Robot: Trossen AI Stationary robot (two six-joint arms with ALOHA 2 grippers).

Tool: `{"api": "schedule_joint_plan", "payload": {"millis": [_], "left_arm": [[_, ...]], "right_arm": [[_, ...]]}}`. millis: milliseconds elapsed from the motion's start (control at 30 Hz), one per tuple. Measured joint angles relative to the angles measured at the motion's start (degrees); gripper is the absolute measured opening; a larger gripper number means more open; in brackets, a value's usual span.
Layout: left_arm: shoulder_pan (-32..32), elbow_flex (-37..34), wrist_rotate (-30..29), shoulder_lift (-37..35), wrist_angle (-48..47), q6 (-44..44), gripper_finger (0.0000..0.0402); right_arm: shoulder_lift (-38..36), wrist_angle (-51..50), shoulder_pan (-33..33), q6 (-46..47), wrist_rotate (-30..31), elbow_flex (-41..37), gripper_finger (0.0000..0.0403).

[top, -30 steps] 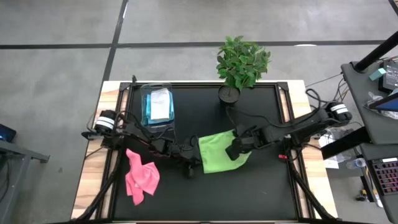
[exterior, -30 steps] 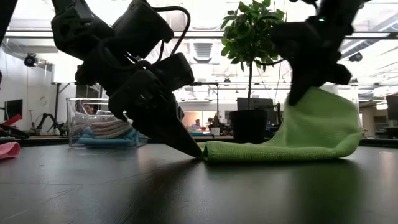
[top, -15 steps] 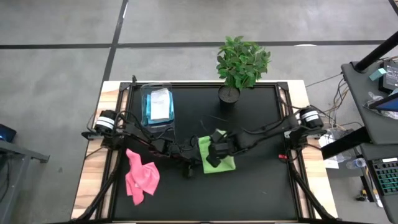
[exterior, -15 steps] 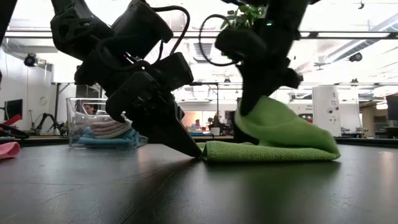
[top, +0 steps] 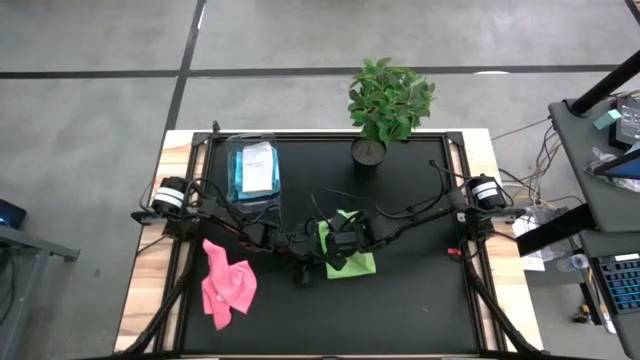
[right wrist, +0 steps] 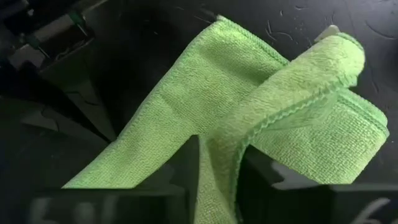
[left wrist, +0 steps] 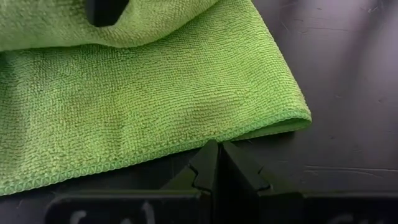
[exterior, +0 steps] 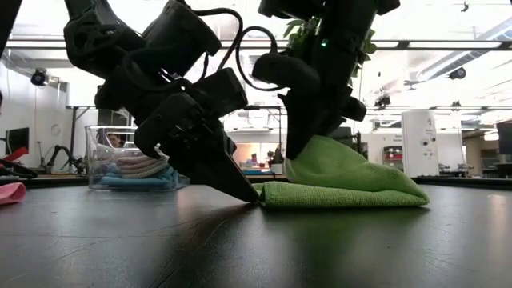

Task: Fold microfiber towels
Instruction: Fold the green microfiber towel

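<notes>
Both jaws meet the green towel; left pressed together, right pinching its fold.

lime green towel — folded over, mid-table | pink towel — crumpled, left edge

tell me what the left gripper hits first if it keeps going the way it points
The green towel. The left gripper is shut, its tips right at the towel's folded edge on the table, so it would likely push into that edge at once.
</notes>
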Motion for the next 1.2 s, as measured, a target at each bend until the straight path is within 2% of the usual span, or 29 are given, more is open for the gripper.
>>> {"api": "schedule_joint_plan", "payload": {"millis": [133, 233, 433, 700, 833, 1033, 1200], "left_arm": [[0.0, 0.0, 0.02, 0.0, 0.0, -0.01, 0.0008], [0.0, 0.0, 0.02, 0.0, 0.0, -0.01, 0.0008], [0.02, 0.09, 0.02, 0.0, -0.02, -0.02, 0.0008], [0.07, 0.0, 0.02, 0.0, 0.01, -0.04, 0.0008], [0.07, 0.0, 0.02, 0.0, 0.0, -0.05, 0.0008], [0.05, -0.13, 0.06, 0.0, 0.15, -0.07, 0.0008], [0.04, -0.11, 0.04, 0.0, 0.07, -0.12, 0.0008]], "right_arm": [[0.0, 1.82, 0.05, -1.61, -0.02, 0.39, 0.0131], [0.0, 5.93, 0.42, -3.33, -2.21, 0.66, 0.0165], [0.0, 9.13, 1.03, -5.8, -4.4, 0.66, 0.0204], [-3.6, 5.57, 3.15, -13.45, -3.89, 0.57, 0.0208], [-7.94, -0.92, 4.22, -14.97, 1.63, -0.78, 0.0203], [-15.49, -0.47, 4.01, -15.5, 3.54, -9.53, 0.0194], [-22.56, 11.59, 3.6, -22.63, 0.76, -22.28, 0.0191]]}}
